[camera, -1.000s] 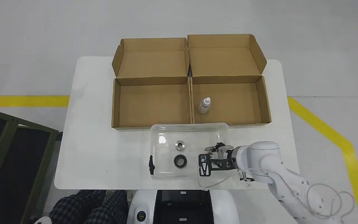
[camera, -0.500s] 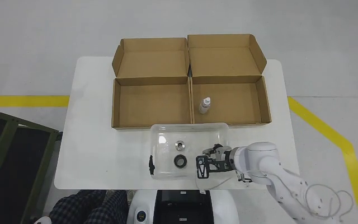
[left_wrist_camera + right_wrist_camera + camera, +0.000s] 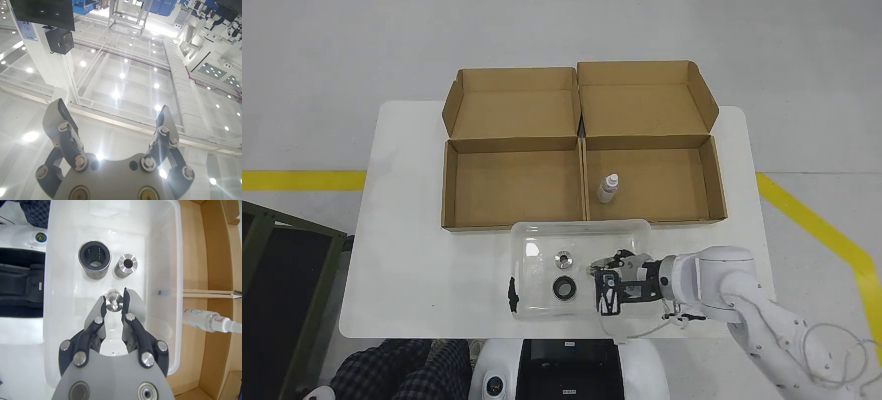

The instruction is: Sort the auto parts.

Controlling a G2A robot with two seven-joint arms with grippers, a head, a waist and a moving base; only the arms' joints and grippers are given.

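Right gripper (image 3: 113, 300) pinching small silver stud (image 3: 114, 303) inside clear bin (image 3: 177, 256). I count black sleeve (image 3: 94, 262), steel collet (image 3: 126, 266) waiting in bin; bottle (image 3: 206, 319) in box (image 3: 217, 256) beyond bin. Left gripper (image 3: 113, 117) spread, empty. Sorting barely started.

My head camera looked down on the plastic bin (image 3: 542, 232) from high above; my right wrist camera shared it, close over its inside (image 3: 164, 256); my left wrist camera faced the ceiling (image 3: 121, 75).

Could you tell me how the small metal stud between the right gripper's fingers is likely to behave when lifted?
The stud looks like solid polished metal, so probably stiff, heavy for its size and slippery in the right gripper's ribbed pads. Being round and small, it might twist out and roll in the bin.
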